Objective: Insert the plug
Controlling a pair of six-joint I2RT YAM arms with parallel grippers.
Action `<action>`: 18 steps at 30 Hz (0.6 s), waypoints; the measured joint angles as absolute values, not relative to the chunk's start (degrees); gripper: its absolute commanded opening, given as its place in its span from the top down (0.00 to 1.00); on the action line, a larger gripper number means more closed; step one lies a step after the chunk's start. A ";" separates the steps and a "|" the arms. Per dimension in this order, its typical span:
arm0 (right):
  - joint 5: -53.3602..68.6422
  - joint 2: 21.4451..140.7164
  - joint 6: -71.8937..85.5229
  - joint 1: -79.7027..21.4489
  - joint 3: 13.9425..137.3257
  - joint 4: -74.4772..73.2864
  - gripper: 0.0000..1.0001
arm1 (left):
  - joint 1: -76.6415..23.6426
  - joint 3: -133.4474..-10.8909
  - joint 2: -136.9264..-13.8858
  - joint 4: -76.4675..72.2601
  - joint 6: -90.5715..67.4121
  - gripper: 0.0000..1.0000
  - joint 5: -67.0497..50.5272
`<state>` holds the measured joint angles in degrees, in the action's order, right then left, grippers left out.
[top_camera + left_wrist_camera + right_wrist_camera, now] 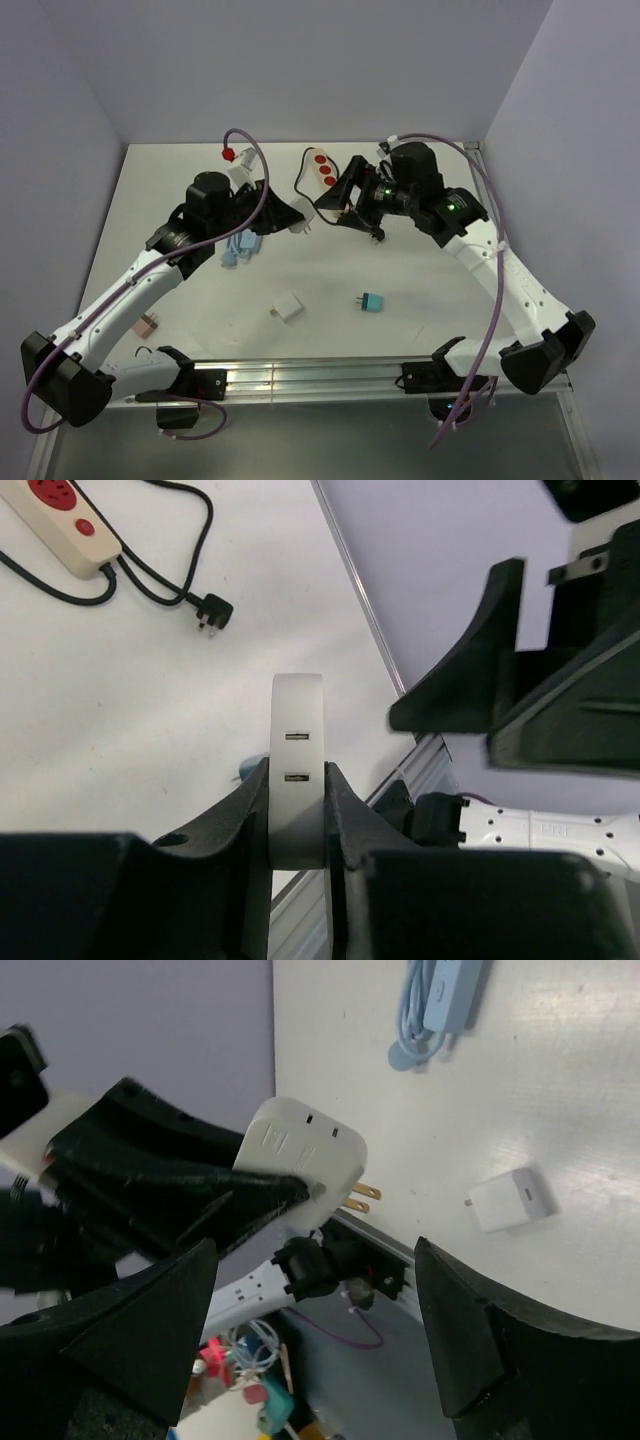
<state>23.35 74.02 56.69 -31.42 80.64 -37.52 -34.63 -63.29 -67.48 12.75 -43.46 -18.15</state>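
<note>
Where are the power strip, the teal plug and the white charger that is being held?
power strip (322, 171): top external view, middle red socket.
teal plug (372, 302): top external view, its teal body.
white charger (297, 815): left wrist view, face below the slots.

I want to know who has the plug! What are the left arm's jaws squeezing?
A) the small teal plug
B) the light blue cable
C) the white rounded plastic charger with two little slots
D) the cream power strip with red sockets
C: in the left wrist view the jaws press on both sides of the white rounded plastic charger, its two slots facing the camera.
</note>
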 measured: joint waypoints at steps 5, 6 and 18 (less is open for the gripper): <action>26.89 69.67 47.11 -27.38 80.20 -37.87 0.19 | -32.01 -61.45 -66.15 12.58 -41.89 1.00 -26.63; 28.08 69.14 44.97 -26.70 79.79 -37.54 0.22 | -31.75 -60.93 -66.24 12.16 -41.58 1.00 -29.02; 46.61 63.75 33.08 -27.03 52.10 -17.91 0.38 | -31.70 -40.29 -59.16 -1.41 -41.82 1.00 -48.90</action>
